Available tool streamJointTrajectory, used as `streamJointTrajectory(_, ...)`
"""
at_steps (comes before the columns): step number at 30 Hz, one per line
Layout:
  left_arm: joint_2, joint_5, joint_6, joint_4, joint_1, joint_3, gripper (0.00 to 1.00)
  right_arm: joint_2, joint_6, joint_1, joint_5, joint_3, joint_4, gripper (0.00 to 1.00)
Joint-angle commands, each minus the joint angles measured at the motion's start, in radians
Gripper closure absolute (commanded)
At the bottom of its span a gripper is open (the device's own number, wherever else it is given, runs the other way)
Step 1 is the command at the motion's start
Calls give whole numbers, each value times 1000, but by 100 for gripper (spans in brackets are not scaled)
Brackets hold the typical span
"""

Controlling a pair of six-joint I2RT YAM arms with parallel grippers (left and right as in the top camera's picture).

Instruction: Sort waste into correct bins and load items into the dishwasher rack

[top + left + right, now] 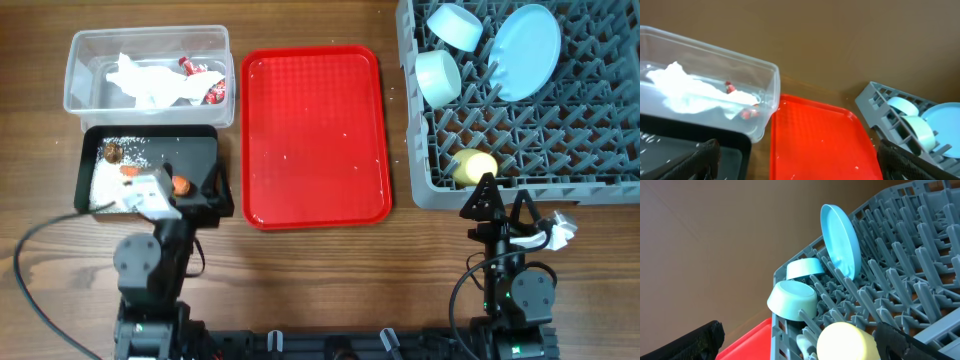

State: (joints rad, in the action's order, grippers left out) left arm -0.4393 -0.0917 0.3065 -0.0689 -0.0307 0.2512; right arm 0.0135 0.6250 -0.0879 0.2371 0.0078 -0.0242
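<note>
The grey dishwasher rack (pixel 520 120) at the right holds a light blue plate (pixel 528 50) on edge, a light blue bowl (pixel 455 25), a pale green-white bowl (pixel 438 75) and a yellow cup (pixel 473 165). My right gripper (pixel 500 200) stands open just in front of the rack, the cup (pixel 845 342) just beyond its fingertips (pixel 905 342), untouched. The clear tub (pixel 150 45) holds a white napkin (pixel 150 82) and a red wrapper (pixel 205 80). The black tray (pixel 200 140) holds rice (pixel 125 170), a brown lump (pixel 112 152) and a carrot (pixel 180 185). My left gripper (pixel 797 160) is open and empty over the tray's near edge.
A flat red tray (pixel 315 135) lies between the bins and the rack, with a few white specks on it. Bare wooden table runs along the front and the far side. Cables trail from both arm bases at the front edge.
</note>
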Motion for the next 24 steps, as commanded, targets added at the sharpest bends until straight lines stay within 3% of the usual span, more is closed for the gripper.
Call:
streamJointTrajectory(1,123,34,12,-2,8,-91,0,-10,6,5,10,-3,-5,0)
streamJointTrajectory(7,314,33,16,-3,8,-231,0,-10,7,5,10,-3,-5,0)
streamJointTrajectory(13,432,35,16,145,8,-246,0,-10,6,5,10,-3,-5,0)
streamJointTrajectory(24,436,34,16,143,8,-246,0,-10,6,5,10,-3,-5,0)
